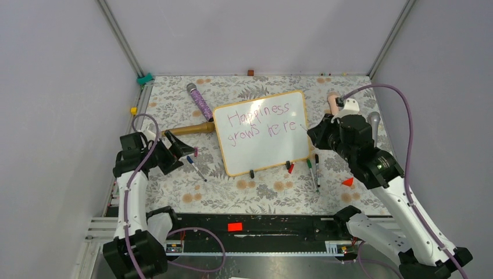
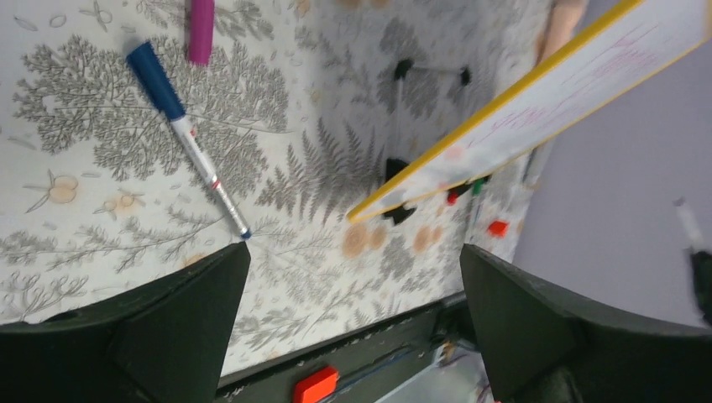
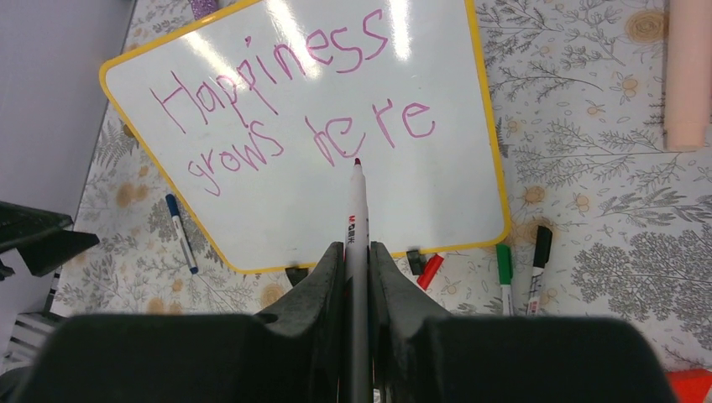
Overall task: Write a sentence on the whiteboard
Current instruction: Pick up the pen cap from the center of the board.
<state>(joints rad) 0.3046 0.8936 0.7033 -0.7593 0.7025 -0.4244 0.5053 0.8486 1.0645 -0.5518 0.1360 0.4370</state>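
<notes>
The whiteboard (image 1: 264, 148) lies tilted in the middle of the floral mat, and it also shows in the right wrist view (image 3: 277, 201) and edge-on in the left wrist view (image 2: 546, 92). The sentence (image 3: 294, 101) reads "Happiness grows here" in pink, in two lines. My right gripper (image 3: 357, 252) is shut on a white marker (image 3: 358, 210). Its red tip sits just under the word "here"; I cannot tell if it touches the board. In the top view the right gripper (image 1: 314, 132) is at the board's right edge. My left gripper (image 2: 353, 285) is open and empty, left of the board (image 1: 174, 148).
A blue-capped marker (image 1: 196, 167) and a pink cap (image 2: 200, 29) lie by the left gripper. Green and black markers (image 1: 314, 168) and a red cap (image 1: 290, 168) lie at the board's near edge. A purple microphone (image 1: 199, 102) and wooden handle (image 1: 192, 129) lie left of the board, and a peach cylinder (image 1: 333, 103) right of it.
</notes>
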